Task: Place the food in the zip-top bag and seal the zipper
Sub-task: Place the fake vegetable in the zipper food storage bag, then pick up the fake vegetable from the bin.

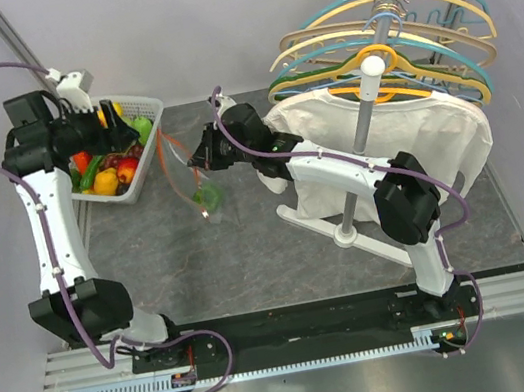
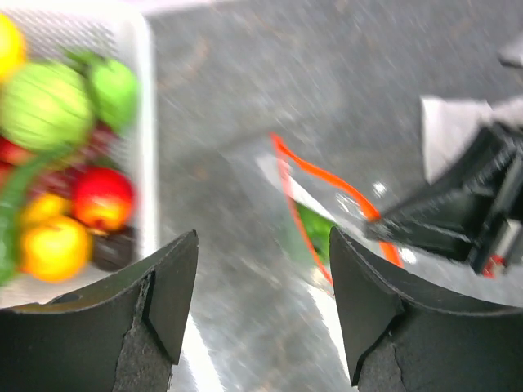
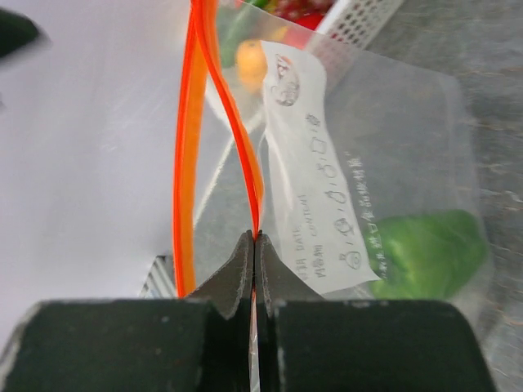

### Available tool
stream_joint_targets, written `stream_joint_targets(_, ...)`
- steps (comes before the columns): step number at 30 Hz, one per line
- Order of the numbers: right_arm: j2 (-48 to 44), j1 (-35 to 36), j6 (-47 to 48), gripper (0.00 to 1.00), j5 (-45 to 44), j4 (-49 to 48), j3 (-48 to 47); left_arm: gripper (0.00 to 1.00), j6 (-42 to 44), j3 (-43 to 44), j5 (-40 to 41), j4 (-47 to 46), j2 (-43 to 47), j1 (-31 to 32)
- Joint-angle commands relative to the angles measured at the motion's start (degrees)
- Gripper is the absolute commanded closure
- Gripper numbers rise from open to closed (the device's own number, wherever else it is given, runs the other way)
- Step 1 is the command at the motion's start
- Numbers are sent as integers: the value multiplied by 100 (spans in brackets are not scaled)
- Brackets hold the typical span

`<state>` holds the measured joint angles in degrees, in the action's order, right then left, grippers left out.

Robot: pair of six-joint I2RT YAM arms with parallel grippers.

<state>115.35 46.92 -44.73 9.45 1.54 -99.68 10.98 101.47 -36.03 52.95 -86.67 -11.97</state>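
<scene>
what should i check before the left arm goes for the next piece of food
1. Right pincer shut on the zipper edge: ok.
2. Zip-top bag mouth held open, the two orange strips apart: ok.
3. Green food piece lying inside the bag: ok.
4. Left pincer open and empty: ok.
5. More food waiting in the white basket: ok.
6. Left pincer lined up over one piece: not yet, the basket is off to its left.
</scene>
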Motion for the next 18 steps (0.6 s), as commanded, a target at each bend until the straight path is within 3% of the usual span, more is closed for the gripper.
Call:
stream_joint_targets(1, -223, 11, 272, 100, -444, 145, 132, 28, -132, 408, 176, -513, -429, -271)
stream_joint_targets(8, -162, 10, 281, 100, -594, 136, 247, 30, 765, 1620, 395, -275, -1887, -368)
stream_joint_targets(14, -22, 11, 245, 100, -506, 57, 177, 41, -183, 1639, -211, -1891, -2731, -350)
stream_joint_targets(18, -65, -33, 316, 100, -383, 48, 238, 43, -667, 1797, -80, -2824, -3302, -263)
